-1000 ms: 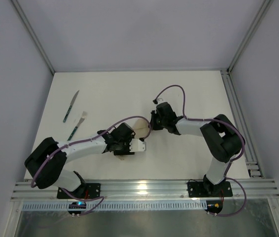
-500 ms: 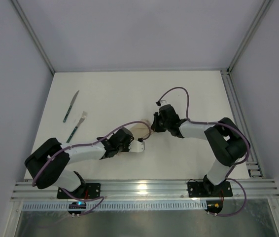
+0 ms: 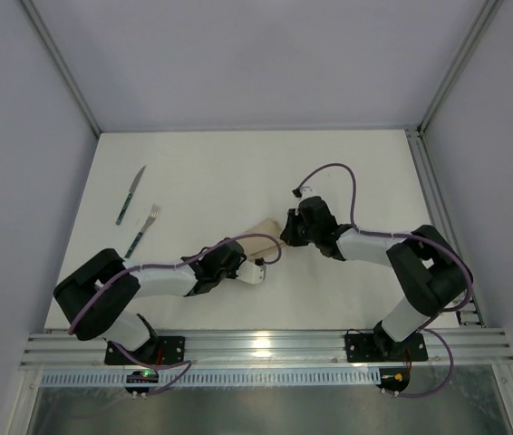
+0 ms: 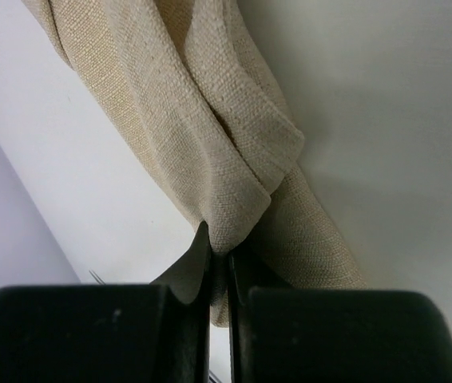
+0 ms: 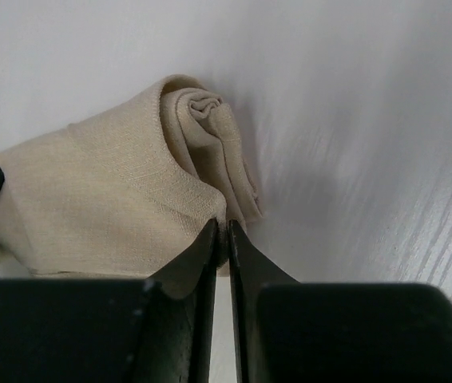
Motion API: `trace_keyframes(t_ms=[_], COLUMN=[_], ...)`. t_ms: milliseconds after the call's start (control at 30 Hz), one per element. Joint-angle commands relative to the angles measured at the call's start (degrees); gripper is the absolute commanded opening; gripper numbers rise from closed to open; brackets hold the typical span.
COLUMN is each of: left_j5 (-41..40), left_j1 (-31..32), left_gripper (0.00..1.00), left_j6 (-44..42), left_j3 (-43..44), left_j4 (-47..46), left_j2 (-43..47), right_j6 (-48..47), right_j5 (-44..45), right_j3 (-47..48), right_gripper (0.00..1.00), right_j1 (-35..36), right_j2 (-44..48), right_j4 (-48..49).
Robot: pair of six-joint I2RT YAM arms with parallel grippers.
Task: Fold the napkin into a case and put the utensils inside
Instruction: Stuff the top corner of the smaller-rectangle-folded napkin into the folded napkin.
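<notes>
From above, the napkin (image 3: 263, 233) was mid-table, drawn between left gripper (image 3: 258, 259) and right gripper (image 3: 285, 232). The knife (image 3: 130, 195) and fork (image 3: 144, 230) waited far left.

At the left wrist, the jaws clamped a bunched fold (image 4: 234, 207).

At the right wrist, the jaws clamped the cloth by its rolled end (image 5: 202, 120). I judged the case unfinished.

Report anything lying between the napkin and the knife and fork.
Nothing visible does: only bare table separates the napkin from the fork and knife. The left claw and right claw both pinch the napkin.

No readable text, labels or numbers, apparently.
</notes>
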State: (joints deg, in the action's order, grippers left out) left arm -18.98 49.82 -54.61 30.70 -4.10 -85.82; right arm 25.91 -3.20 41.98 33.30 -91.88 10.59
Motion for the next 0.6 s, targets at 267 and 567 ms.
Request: trace_keyframes(t_ms=[267, 567], left_j5=[5.18, 5.19], left_j1=[-0.25, -0.25], left_gripper=[0.06, 0.07], left_j6=[-0.23, -2.08], left_j3=[-1.43, -1.61], left_j4=[4.01, 4.01], left_j2=[0.38, 0.92], right_j6=[-5.16, -9.12], right_j5=[5.46, 0.76], right_j3=[1.44, 7.33], right_gripper=[0.45, 0.52], right_j1=[-0.34, -0.96], right_j2=[4.68, 12.07], right_j4=[-7.59, -14.46])
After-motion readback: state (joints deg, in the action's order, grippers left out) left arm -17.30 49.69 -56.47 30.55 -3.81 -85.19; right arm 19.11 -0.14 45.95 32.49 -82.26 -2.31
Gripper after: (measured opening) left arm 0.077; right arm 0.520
